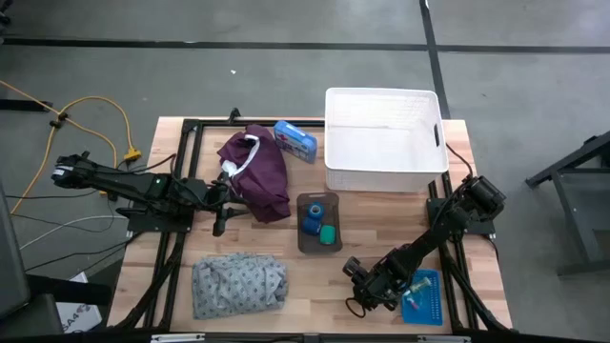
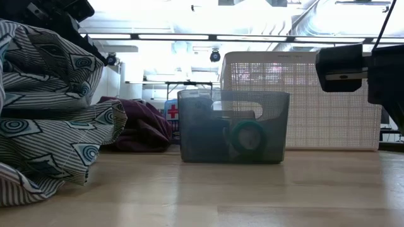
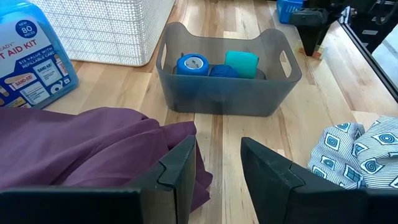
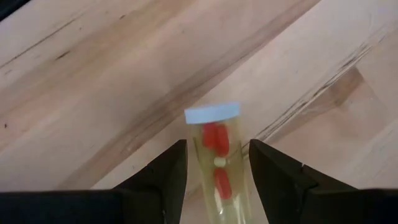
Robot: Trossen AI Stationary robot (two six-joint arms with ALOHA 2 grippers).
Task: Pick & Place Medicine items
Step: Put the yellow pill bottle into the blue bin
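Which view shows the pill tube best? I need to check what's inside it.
The right wrist view: the pill tube sits between the right tool's fingers, its pale cap and red capsules plain. The high view shows only that tool low over the table; the low view shows no tube, and the left wrist view shows it only small.

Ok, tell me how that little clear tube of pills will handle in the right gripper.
The tube between the right gripper fingers looks smooth and round, so it may slip or roll if released. It seems small and mostly hollow, probably light. The loose pills inside would likely shift when tilted.
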